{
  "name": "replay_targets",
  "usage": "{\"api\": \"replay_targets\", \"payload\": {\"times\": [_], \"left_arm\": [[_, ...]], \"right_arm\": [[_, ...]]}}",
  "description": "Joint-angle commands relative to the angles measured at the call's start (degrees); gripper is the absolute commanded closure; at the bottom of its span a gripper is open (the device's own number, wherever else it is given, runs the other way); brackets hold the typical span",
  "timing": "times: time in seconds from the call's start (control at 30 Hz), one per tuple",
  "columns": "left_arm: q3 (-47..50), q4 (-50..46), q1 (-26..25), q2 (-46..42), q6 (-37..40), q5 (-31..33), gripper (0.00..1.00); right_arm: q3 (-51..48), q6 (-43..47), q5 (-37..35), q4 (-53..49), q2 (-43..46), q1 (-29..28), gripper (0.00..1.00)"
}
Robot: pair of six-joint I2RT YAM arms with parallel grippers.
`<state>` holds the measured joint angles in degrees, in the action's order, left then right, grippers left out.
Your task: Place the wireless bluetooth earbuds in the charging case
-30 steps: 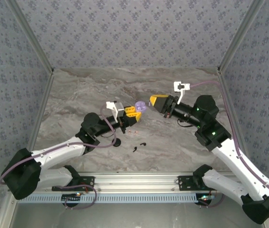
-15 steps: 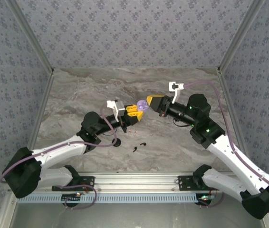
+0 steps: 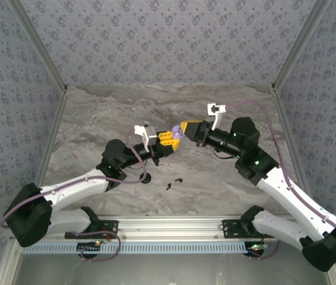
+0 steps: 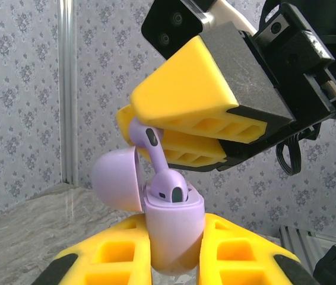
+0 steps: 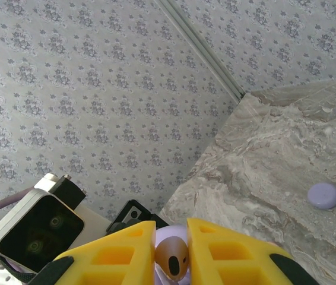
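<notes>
My left gripper [image 3: 169,138] is shut on the lilac charging case [image 4: 174,228], which stands upright with its lid [image 4: 116,181] swung open to the left. My right gripper [image 3: 185,127] comes in from above and is shut on the head of a lilac earbud [image 4: 167,183]. The bud's stem points into the case's open mouth. In the right wrist view the earbud [image 5: 171,259] sticks out between the fingers of the right gripper [image 5: 171,252], with the case [image 5: 171,229] just behind it. Two black earbuds [image 3: 173,183] lie on the table.
A black disc [image 3: 146,177] lies on the marble table near the left arm, and small pinkish bits [image 3: 165,164] lie below the grippers. A lilac disc [image 5: 323,195] lies further out on the table. Patterned walls enclose three sides.
My right gripper has moved left with the lilac earbud until it meets the case in my left gripper. The left arm has barely moved.
</notes>
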<state>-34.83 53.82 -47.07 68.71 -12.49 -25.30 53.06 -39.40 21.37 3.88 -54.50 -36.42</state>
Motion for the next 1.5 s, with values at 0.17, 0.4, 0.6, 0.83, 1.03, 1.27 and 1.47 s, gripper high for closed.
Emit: {"api": "replay_targets", "payload": {"times": [0.17, 0.4, 0.6, 0.83, 1.03, 1.27, 1.47], "left_arm": [[-2.44, 2.82, -0.66, 0.11, 0.10, -0.54, 1.00], [-2.41, 2.78, -0.72, 0.01, 0.01, -0.57, 1.00], [-2.35, 2.78, -0.82, -0.22, 0.01, -0.58, 1.00], [-2.49, 2.87, -1.35, -0.11, 0.16, -0.55, 1.00], [-2.70, 2.87, -1.49, 0.07, 0.12, -0.45, 1.00], [-2.70, 3.20, -1.64, 0.72, 0.19, -0.40, 1.00], [-2.77, 3.39, -1.63, 0.95, 0.16, -0.41, 1.00]], "right_arm": [[-1.09, 2.04, -1.13, -3.22, 3.17, -0.54, 0.78], [-1.64, 1.86, -1.06, -3.29, 3.36, -0.57, 0.78], [-1.75, 1.43, -0.45, -3.93, 2.89, -0.57, 0.77], [-1.30, 1.53, 0.51, -5.49, 1.25, -0.52, 0.75], [-0.87, 1.87, 0.77, -6.16, 0.80, -0.57, 0.72], [-0.37, 1.78, 1.13, -5.98, 0.71, -0.60, 0.69], [1.21, 2.84, -0.03, -8.53, 1.96, -0.45, 0.60]]}}
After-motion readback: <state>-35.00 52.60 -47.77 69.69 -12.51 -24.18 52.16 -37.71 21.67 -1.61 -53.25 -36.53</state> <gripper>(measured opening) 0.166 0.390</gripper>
